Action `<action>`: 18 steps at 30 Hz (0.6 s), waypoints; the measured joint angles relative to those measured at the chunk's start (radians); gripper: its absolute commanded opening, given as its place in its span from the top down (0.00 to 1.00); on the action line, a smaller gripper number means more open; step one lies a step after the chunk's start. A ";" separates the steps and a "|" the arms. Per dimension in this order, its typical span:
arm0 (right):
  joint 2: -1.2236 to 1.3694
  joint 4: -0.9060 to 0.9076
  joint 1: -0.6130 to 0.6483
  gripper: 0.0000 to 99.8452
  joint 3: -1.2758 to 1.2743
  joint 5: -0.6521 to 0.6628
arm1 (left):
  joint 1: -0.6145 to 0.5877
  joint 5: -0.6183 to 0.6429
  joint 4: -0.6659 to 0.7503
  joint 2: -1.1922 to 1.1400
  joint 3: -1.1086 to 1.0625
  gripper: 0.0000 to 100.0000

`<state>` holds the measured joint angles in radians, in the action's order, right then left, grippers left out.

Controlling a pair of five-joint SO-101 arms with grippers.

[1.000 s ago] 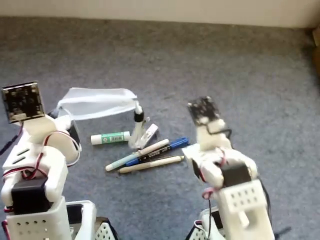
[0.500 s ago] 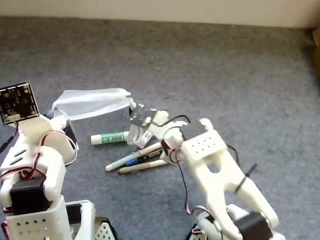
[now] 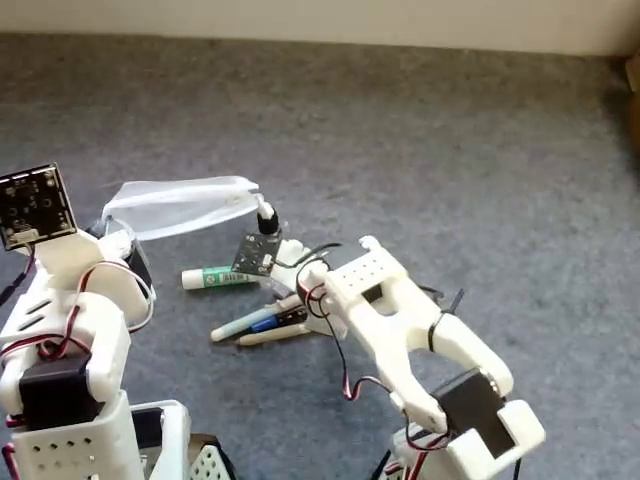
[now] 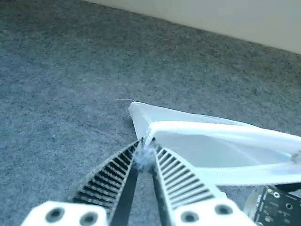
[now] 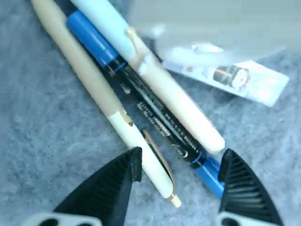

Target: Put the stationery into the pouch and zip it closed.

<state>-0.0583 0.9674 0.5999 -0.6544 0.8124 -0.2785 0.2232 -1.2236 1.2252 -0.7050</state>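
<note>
Coming down and across from where it was raised on the right a second ago, the right arm now leans over the pens. The right gripper [image 5: 181, 162] hangs just above them. Its two black fingers are spread wide and hold nothing.

Three pens lie side by side under it, all pointing the same way. In the high view their long sides run from the left arm's side across to the right and a bit away from the arms. The beige pen [image 5: 94, 89] has its clip end between the fingers, close to one of them. Next to it is the blue and black pen [image 5: 141, 106], with small white writing too blurry to read. The pale blue and cream pen [image 5: 160, 87] touches that one.

Past the pens, farther from the gripper, lies a small white packet [image 5: 235, 77] with a little picture and print on it. The green glue stick [image 3: 220, 277] lies near the gripper, on the left arm's side.

The left gripper [image 4: 145, 153] is pinched tight on the corner of the white pouch [image 4: 211, 146]. The pouch stretches away from it, with its two zip edges spread apart. Everything sits on grey carpet [image 3: 450, 140].
</note>
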 measured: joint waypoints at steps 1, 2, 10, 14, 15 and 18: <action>0.005 0.000 0.000 0.80 0.003 0.000 | 0.000 0.000 0.000 0.000 0.000 0.99; 0.015 0.000 0.000 0.84 0.005 0.000 | 0.000 0.000 0.000 0.000 0.000 0.99; 0.049 -0.014 0.002 0.98 0.006 0.023 | 0.000 0.000 0.000 0.000 0.000 0.99; 0.049 -0.009 -0.051 0.98 0.006 0.095 | 0.000 0.000 0.000 0.000 0.000 0.99; 0.049 -0.008 -0.068 0.98 0.006 0.100 | 0.000 0.000 0.000 0.000 0.000 0.99; 0.049 -0.006 -0.100 0.93 0.006 0.127 | 0.000 0.000 0.000 0.000 0.000 0.99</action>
<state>-0.0092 0.9613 0.5002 -0.6483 0.9398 -0.2785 0.2232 -1.2236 1.2252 -0.7050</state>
